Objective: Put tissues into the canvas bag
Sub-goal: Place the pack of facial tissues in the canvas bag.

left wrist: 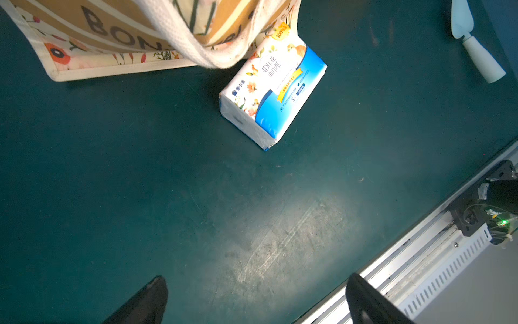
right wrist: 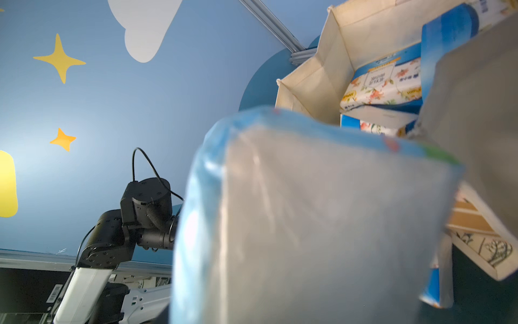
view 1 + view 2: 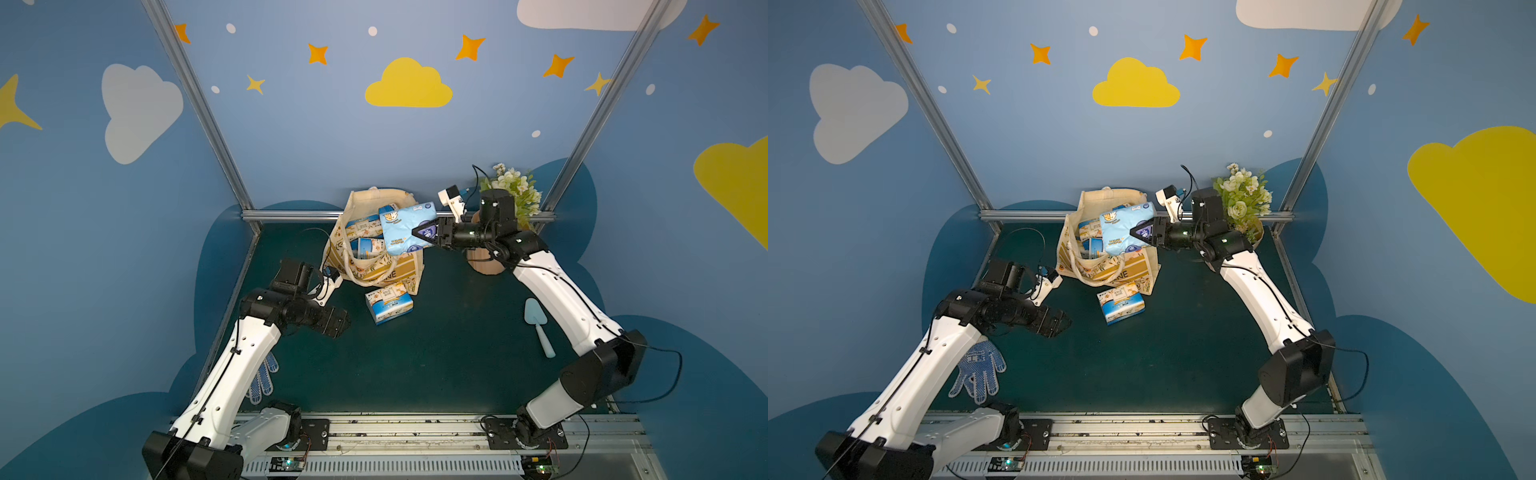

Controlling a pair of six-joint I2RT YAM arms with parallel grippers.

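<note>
right claw [image 3: 422, 234] pinches a pale blue tissue pack [image 3: 401, 228] above the open canvas bag [image 3: 374, 272], far on the bench [image 3: 436, 353]; lowering and release likely follow. left claw [image 3: 344, 322] hangs spread; a floral pack [image 3: 389, 306] lies beside the bag.

Evenly lit; glare on the table [image 1: 280, 238], close tissue pack [image 2: 308, 224] blurred.

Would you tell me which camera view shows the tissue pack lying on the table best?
The left wrist view: the table pack is close, sharp, print readable. Both top views show it whole but small, in front of the canvas bag. In the right wrist view the pale blue pack blocks most; I cannot identify it there.
</note>
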